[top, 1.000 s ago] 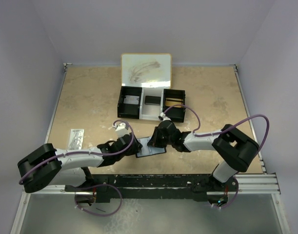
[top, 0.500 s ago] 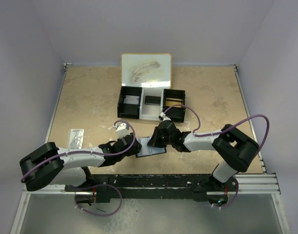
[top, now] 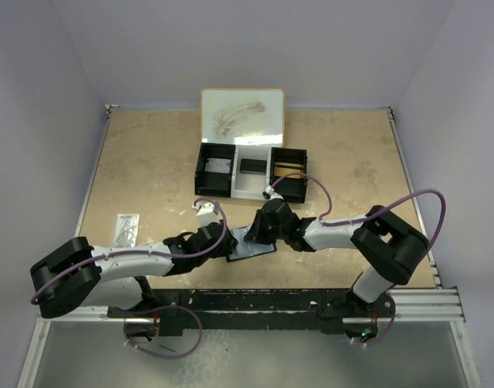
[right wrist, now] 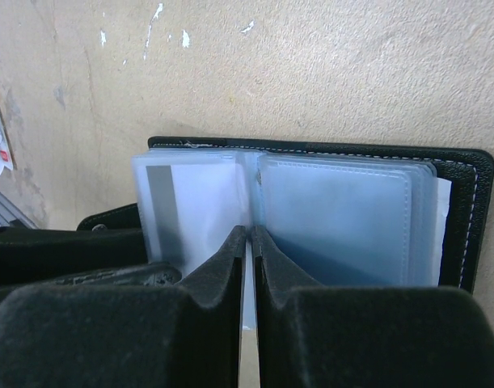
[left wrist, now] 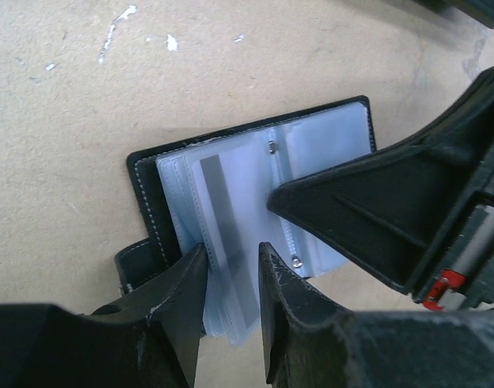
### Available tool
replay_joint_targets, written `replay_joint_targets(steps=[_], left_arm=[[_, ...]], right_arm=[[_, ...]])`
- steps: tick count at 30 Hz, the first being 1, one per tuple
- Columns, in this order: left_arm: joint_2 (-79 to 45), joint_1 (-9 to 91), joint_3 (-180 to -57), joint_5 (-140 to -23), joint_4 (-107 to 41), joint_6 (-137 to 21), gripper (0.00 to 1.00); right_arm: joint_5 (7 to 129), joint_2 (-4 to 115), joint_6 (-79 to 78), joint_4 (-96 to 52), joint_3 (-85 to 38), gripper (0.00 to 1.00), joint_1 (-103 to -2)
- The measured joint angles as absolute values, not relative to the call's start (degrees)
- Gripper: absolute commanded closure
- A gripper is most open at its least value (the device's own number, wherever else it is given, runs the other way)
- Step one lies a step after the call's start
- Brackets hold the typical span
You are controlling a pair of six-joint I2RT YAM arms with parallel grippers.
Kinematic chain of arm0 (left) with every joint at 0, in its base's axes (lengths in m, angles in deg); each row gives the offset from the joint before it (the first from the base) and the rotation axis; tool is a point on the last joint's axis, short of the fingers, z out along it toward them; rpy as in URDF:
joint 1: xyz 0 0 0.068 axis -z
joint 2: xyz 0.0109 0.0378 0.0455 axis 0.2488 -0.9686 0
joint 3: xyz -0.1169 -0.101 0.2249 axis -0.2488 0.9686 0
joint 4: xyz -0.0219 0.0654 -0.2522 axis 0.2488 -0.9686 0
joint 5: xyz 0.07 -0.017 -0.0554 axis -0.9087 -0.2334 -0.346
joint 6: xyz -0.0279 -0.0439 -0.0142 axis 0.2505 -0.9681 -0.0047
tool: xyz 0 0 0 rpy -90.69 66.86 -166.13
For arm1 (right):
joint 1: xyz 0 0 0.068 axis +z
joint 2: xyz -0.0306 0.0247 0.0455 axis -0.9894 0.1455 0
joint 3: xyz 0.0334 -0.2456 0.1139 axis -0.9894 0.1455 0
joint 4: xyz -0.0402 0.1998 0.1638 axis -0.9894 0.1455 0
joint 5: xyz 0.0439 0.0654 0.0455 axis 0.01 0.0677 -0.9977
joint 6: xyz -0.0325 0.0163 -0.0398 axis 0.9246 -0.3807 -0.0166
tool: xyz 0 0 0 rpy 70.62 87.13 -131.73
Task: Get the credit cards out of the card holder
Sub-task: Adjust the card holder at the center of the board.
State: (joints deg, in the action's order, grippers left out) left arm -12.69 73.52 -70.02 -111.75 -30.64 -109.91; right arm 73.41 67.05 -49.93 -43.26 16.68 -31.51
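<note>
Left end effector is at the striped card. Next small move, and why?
Probably close the left end effector on the striped card before pulling: its fingers straddle the card's edge with a gap showing, and the shut right end effector pins the open card holder at its spine.

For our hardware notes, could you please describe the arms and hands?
The left arm and right arm have white links between bulky black joints, each trailed by a looping purple cable. The left hand and right hand are black with wedge fingers; the right carries a small red part.
</note>
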Motion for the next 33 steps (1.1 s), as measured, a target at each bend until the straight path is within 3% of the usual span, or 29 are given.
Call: replay_joint_targets(steps=[22, 33], left_arm=[[-14.37, 75.20, -79.28, -110.53, -38.08, -105.97, 0.65], [-16.77, 76.80, -83.04, -111.38, -42.77, -104.51, 0.70]], right_arm=[[73.39, 66.87, -49.49, -43.24, 16.61, 0.88, -31.68], [73.06, 66.85, -49.45, -43.33, 16.61, 0.86, -31.70]])
